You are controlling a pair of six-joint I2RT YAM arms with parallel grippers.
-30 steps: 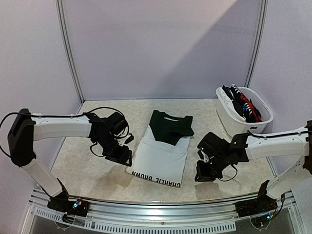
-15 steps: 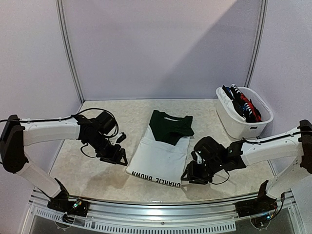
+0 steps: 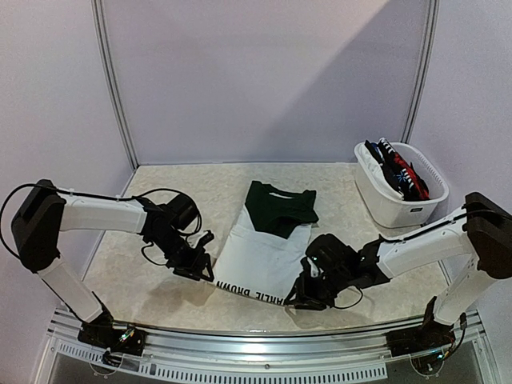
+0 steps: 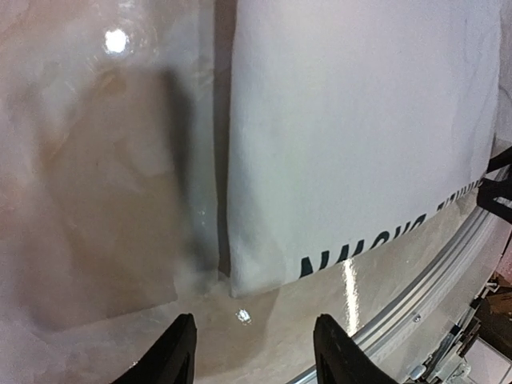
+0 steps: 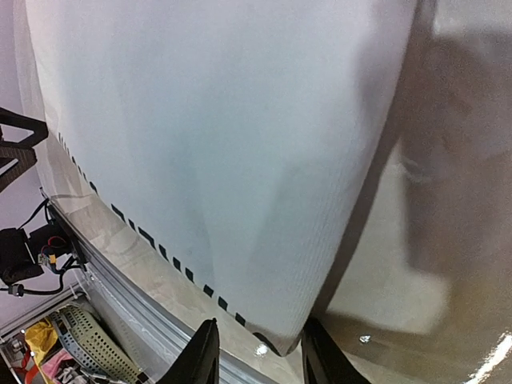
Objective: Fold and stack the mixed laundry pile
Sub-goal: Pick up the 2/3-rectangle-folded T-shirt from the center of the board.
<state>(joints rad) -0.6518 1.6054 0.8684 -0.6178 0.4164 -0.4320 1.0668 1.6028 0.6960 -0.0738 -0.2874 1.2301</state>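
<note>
A white T-shirt [image 3: 264,256] is lying mid-worktop [image 3: 160,192], glossy beige marbling under lilac wall panels [image 3: 264,80], with a dark green piece [image 3: 278,208] resting on its far end. The left pincer [image 4: 252,352] and right pincer [image 5: 258,356] are standing open at its near corners, gripping nothing. Other garments [image 3: 398,170] are filling the white tub [image 3: 384,204] at the far right.

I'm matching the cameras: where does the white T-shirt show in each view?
Top external: white T-shirt in the lower middle of the picture.
Left wrist: white T-shirt fills the upper right.
Right wrist: white T-shirt fills the upper left and middle.
Shared landmark: black lettering along its near hem.
</note>
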